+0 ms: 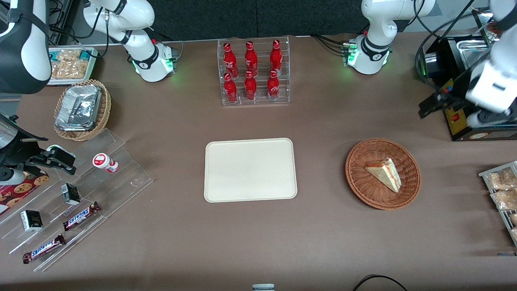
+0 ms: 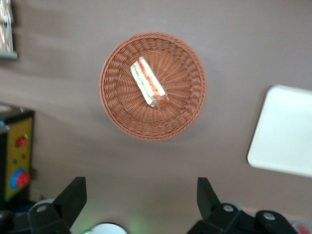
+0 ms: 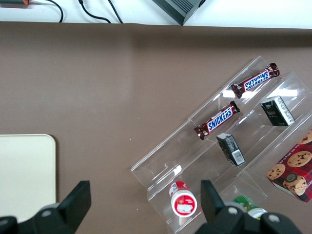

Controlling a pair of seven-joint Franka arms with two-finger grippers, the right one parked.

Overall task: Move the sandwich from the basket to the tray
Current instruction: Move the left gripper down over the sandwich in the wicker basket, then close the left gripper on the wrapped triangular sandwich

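- Wicker, reddish-brown and tightly woven, forms the shallow round basket (image 1: 383, 173) in the front view; it sits on the brown table (image 1: 323, 242) toward the working arm's end.
- Inside the basket lies the sandwich (image 1: 384, 173), a pale triangular wedge with a red-orange stripe along its cut edge.
- Between the two ends of the table rests the tray (image 1: 250, 169), smooth cream plastic, rectangular with rounded corners and a low rim, well apart from the basket.
- Farther from the camera than the tray stands a clear acrylic rack (image 1: 254, 72) with six glossy red bottles.
- The gripper (image 1: 434, 104) hangs above the table, farther from the camera than the basket, near a black box (image 1: 464, 117).
- The left wrist view looks straight down on the basket (image 2: 153, 86): concentric woven rings, with the sandwich (image 2: 149, 88) showing green and red filling layers.
- The gripper (image 2: 139, 195) has its dark fingers (image 2: 73, 195) spread wide, holding nothing.
- A rounded corner of the tray (image 2: 285, 131) shows too.
- In the right wrist view, a clear stepped stand (image 3: 229, 161) carries shiny Snickers bars (image 3: 218, 120).
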